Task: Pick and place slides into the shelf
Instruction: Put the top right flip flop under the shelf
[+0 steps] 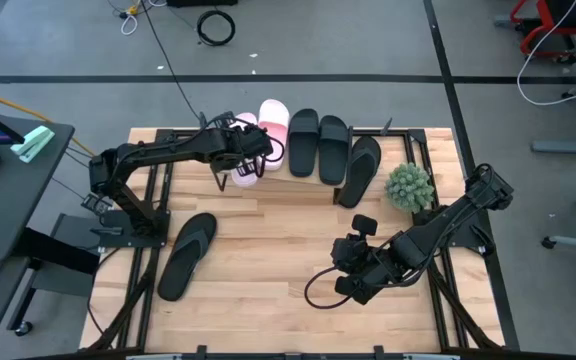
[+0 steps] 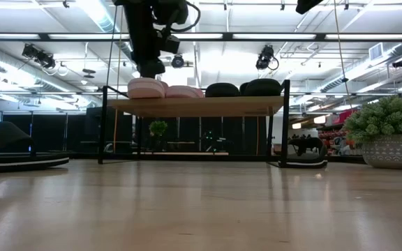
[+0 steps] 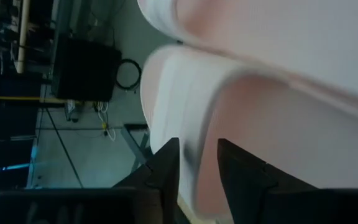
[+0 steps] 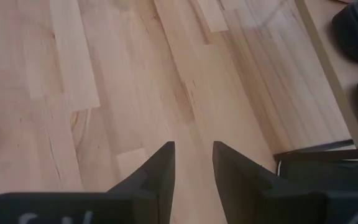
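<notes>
While the pale pink slide (image 1: 247,165) sits at the shelf's (image 1: 368,190) left end, only its front end over the front edge of the plank, my left end effector (image 1: 251,152) is right on it, and my wrist view shows its two fingers (image 3: 166,168) slightly parted with the sandal's pale rim (image 3: 194,155) running between them. I cannot tell how firm their hold on the rim is, or whether they are pinching it at all. The second pink slide (image 1: 273,122) lies just beside it on the plank, further toward the back, and two black slides (image 1: 318,142) stand next along the top. A third black slide (image 1: 360,170) lies on the worktop beside the shelf's right end, near the potted plant (image 1: 409,186). The last black slide (image 1: 186,255) lies on the worktop (image 1: 268,250), well in front of the shelf's left end.

My right end effector (image 1: 353,285) waits over bare worktop in front of the shelf's right half, fingers (image 4: 160,168) slightly apart and holding nothing.

The risk, as I judge it, is the overhang: if I drag the slide further forward, it could tip off the plank. Pushing it back carelessly could shove the neighbouring pink slide off the rear. A thin rim grip may also slip and twist the sandal.
</notes>
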`<state>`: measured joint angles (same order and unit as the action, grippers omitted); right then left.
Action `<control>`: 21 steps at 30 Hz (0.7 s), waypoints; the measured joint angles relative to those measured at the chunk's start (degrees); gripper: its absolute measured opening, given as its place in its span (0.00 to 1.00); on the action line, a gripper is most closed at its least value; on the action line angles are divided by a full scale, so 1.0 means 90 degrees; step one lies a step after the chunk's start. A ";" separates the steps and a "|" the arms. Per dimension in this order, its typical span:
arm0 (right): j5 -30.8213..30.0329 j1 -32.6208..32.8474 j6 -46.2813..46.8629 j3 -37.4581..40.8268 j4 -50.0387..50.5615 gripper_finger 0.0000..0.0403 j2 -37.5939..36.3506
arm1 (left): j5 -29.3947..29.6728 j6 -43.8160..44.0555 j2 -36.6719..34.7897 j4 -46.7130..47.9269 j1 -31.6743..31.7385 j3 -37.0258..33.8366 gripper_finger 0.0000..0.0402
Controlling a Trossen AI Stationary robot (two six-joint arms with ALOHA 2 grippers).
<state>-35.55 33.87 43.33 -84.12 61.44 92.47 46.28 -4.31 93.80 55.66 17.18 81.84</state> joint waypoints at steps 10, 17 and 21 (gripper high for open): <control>0.0009 0.0092 0.0521 0.0010 0.0018 0.28 0.0000 | -0.0017 0.2147 -0.0019 0.2887 -0.0882 0.0736 0.29; -0.0439 0.0027 0.1823 0.1035 0.0018 0.28 0.0000 | -0.1946 0.3774 -0.0027 0.3787 -0.2232 0.1379 0.26; -0.1409 -0.0200 0.2561 0.2002 0.0047 0.28 0.0010 | -0.2586 0.3958 -0.0012 0.3784 -0.3084 0.1379 0.25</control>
<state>-48.23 32.06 66.37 -66.11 61.87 92.55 23.01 31.32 93.69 89.71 -10.58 94.26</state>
